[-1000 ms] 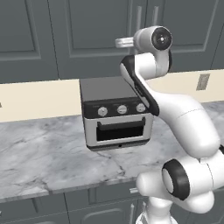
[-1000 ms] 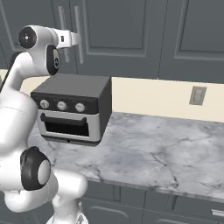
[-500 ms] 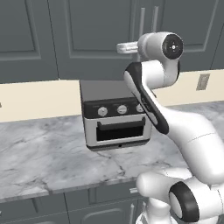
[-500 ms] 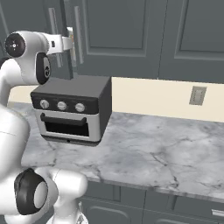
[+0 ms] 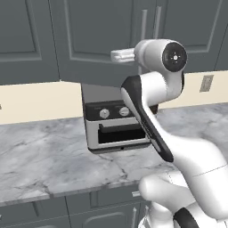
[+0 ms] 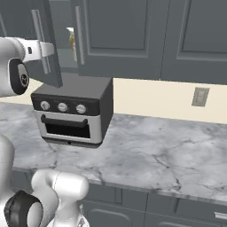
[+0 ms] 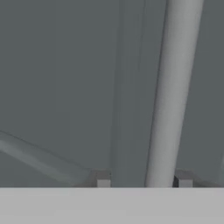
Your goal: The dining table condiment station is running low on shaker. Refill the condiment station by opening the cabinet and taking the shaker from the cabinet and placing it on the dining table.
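Observation:
The dark grey cabinet [image 6: 119,35] hangs over the counter, and its left door [image 5: 93,40] stands swung out toward me. My gripper [image 6: 49,48] is at that door's long metal handle [image 6: 39,40]. In the hand view the handle [image 7: 175,87] runs upright between my gripper [image 7: 143,179] tips, close to the right tip, with a gap on the left. The jaws are open. Through the opened gap a white patterned object [image 6: 71,37] shows on the shelf. The shaker is hidden, and the dining table is out of view.
A dark toaster oven [image 5: 118,122] [image 6: 73,108] sits on the marble counter [image 5: 44,156] [image 6: 168,150] right under the open door. A wall outlet [image 6: 200,96] is on the beige backsplash. Drawer fronts [image 6: 186,213] run below the counter edge.
The left cabinet door has swung out from nearly closed to wide open as my arm pulled back. My jaws are still around the handle.

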Robot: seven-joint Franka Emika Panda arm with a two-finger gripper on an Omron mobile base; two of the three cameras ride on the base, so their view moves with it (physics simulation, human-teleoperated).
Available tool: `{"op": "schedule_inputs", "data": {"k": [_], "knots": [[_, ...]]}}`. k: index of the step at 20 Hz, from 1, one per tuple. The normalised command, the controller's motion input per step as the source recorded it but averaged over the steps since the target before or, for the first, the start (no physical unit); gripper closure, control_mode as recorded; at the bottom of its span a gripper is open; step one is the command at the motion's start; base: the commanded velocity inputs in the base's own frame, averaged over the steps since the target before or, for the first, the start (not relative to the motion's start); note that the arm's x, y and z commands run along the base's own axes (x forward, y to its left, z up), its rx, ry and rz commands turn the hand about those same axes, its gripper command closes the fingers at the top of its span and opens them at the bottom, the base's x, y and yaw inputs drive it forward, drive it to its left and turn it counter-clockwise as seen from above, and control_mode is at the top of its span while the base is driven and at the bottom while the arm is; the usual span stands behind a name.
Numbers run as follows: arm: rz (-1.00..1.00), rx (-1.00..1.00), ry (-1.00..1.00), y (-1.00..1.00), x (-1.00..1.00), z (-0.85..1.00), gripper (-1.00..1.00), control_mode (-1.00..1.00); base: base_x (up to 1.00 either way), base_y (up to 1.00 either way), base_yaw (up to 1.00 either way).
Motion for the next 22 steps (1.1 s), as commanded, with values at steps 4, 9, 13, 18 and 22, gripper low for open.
{"op": "schedule_inputs", "data": {"k": [4,9,13,18,22], "knots": [[0.0,-0.06,0.0,1.0,-1.0,0.6,1.0,-1.0,0.0,0.0,0.0],[0.0,-0.1,0.0,1.0,-1.0,0.5,-1.0,-1.0,0.0,0.0,0.0],[0.0,-0.2,-0.12,0.98,-1.0,-0.46,-1.0,-1.0,0.0,0.0,0.0],[0.0,-0.02,-0.32,0.03,-1.0,-0.54,-1.0,-1.0,0.0,0.0,0.0],[0.0,0.21,-0.05,-0.99,-0.55,-0.03,-1.0,-1.0,0.0,0.0,0.0]]}}
